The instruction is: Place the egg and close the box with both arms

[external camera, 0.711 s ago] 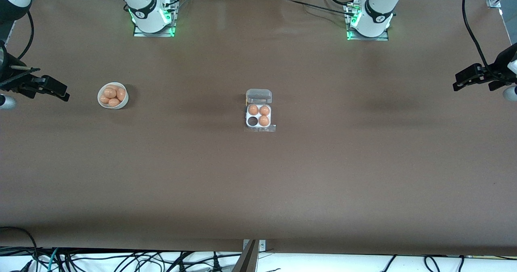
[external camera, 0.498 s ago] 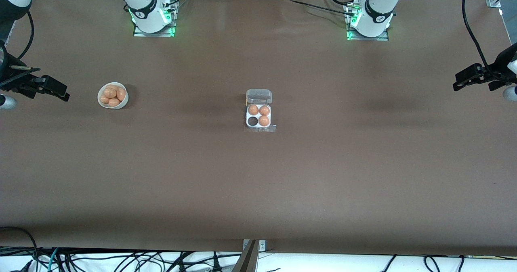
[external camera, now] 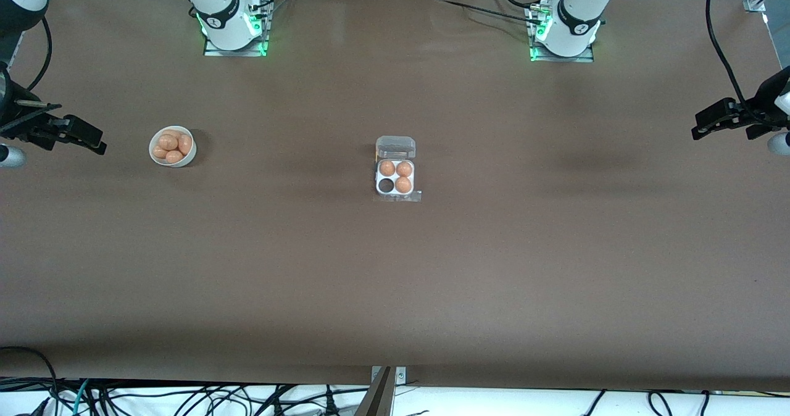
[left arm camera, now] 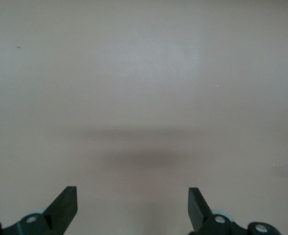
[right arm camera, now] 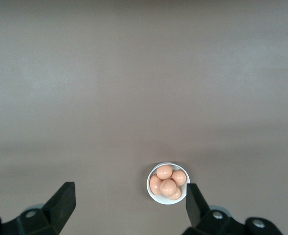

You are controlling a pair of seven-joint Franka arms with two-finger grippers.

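Note:
The box (external camera: 395,177) is a small white four-cell tray in the middle of the table. Its clear lid (external camera: 395,147) lies open on the side toward the robot bases. Three brown eggs (external camera: 403,184) fill three cells; the cell (external camera: 386,185) nearer the front camera, toward the right arm's end, is empty. A round white bowl (external camera: 176,163) of several eggs (external camera: 170,143) stands toward the right arm's end. My right gripper (external camera: 102,144) hangs open and empty, high up near that bowl (right arm camera: 159,199). My left gripper (external camera: 696,126) is open and empty over bare table at the left arm's end.
The brown table (external camera: 494,268) is bare apart from the box and the bowl. The left wrist view shows only tabletop (left arm camera: 144,98) with a faint shadow. Cables lie along the table's front edge (external camera: 185,397).

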